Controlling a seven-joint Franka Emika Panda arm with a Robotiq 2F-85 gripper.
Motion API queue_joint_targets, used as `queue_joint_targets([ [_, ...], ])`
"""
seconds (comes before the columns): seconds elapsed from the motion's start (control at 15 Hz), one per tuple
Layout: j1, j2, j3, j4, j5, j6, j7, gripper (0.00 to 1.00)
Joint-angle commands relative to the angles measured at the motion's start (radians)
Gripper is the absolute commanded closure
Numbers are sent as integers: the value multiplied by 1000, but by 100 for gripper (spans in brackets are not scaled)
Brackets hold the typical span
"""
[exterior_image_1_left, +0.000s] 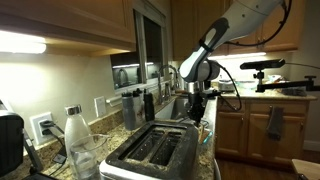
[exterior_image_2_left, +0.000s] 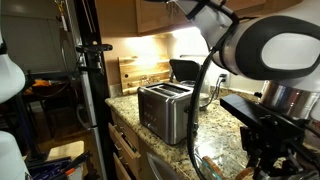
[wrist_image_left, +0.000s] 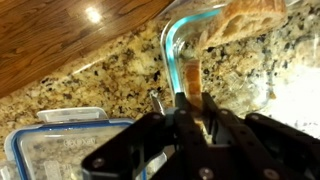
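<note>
The bread slice (wrist_image_left: 190, 75) stands on edge inside a clear glass container (wrist_image_left: 170, 40), and a second piece of bread (wrist_image_left: 250, 18) lies deeper in the same dish. The container sits on a speckled granite counter (wrist_image_left: 110, 75), with a blue-rimmed lid (wrist_image_left: 60, 140) just beside it. In both exterior views a steel toaster (exterior_image_1_left: 155, 150) (exterior_image_2_left: 165, 110) stands on the same counter, under wooden cabinets (exterior_image_1_left: 60, 20) in a dim kitchen. The hand (wrist_image_left: 188, 105) reaches down into the container, its fingers drawn nearly together and pinching the upright slice.
</note>
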Motion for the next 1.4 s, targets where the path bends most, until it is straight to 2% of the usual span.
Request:
queue_joint_targets([
  [0.0,-17,6,11,21,18,-26,-16,93],
  [0.07,-12,2,11,24,13,-27,-8,89],
  [0.47,48,-80,-20,-1,-92,7,150,89],
  [0.93,129,-203,-56,-34,-303,-2,518,90],
  [1.33,161,-300,-52,-101,-432,-51,813,89],
])
